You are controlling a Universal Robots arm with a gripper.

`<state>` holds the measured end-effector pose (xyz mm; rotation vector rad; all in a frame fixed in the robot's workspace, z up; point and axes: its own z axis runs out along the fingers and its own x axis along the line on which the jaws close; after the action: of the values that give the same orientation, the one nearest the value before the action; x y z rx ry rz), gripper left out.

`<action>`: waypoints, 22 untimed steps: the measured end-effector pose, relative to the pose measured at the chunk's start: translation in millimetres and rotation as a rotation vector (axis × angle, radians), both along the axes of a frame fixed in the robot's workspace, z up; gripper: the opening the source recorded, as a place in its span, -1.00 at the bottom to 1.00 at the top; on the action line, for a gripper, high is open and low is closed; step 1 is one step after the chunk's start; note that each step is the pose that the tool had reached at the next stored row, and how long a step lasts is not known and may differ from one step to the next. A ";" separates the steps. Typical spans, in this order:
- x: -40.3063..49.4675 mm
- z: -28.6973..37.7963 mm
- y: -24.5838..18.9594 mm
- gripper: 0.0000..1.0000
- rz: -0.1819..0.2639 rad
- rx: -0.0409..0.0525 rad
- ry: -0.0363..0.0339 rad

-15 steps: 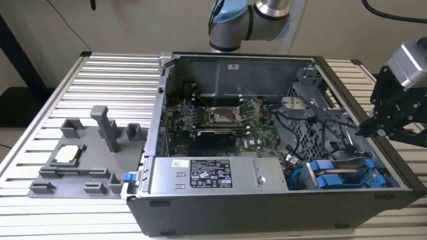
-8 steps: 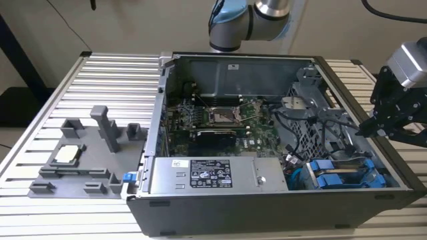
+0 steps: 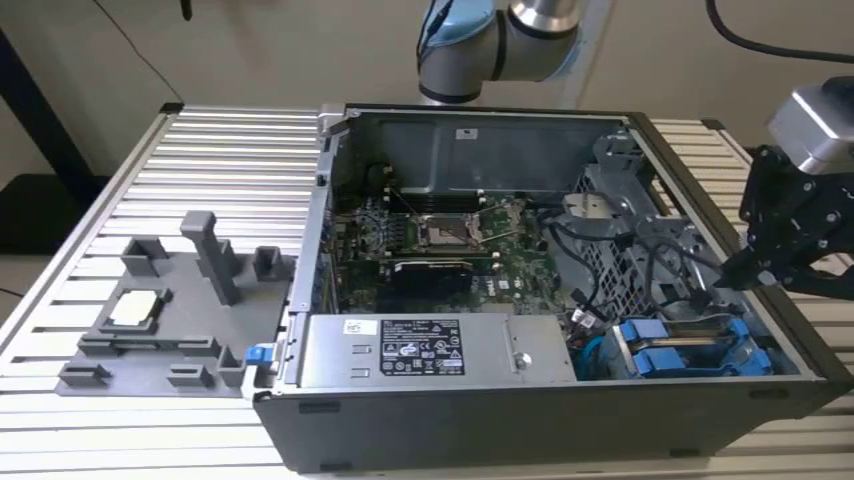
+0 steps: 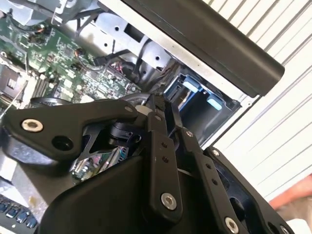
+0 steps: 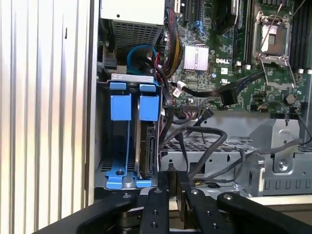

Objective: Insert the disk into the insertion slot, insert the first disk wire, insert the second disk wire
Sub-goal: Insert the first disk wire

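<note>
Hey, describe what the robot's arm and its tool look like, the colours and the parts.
The arm has rounded silver-grey joints with a light blue cap. The tool is matte black, built of angular linkage bars pinned with silver bolts, and it is mounted on a pale grey block. A black cable loops above that block.
</note>
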<state>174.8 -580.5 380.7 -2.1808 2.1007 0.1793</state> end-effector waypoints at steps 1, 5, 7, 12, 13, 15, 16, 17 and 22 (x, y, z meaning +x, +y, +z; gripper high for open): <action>-0.8 -1.4 1.1 -0.62 0.000 -0.0030 -0.0003; -2.1 -4.7 2.4 -0.62 0.000 -0.0312 -0.0020; -2.2 -5.1 2.4 -0.62 0.000 -0.0578 -0.0020; -3.9 -12.3 3.3 -0.62 -0.002 -0.0668 -0.0117; -4.8 -13.6 3.4 -0.62 -0.002 -0.0680 -0.0139; -5.8 -16.0 3.8 -0.62 -0.002 -0.0756 -0.0150; -6.3 -17.8 3.9 -0.62 -0.002 -0.0770 -0.0166; -6.6 -19.2 3.9 -0.62 -0.003 -0.0773 -0.0201; -7.0 -22.1 4.0 -0.62 -0.003 -0.0814 -0.0295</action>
<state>167.8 -576.5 358.6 -2.2106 2.1312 0.0619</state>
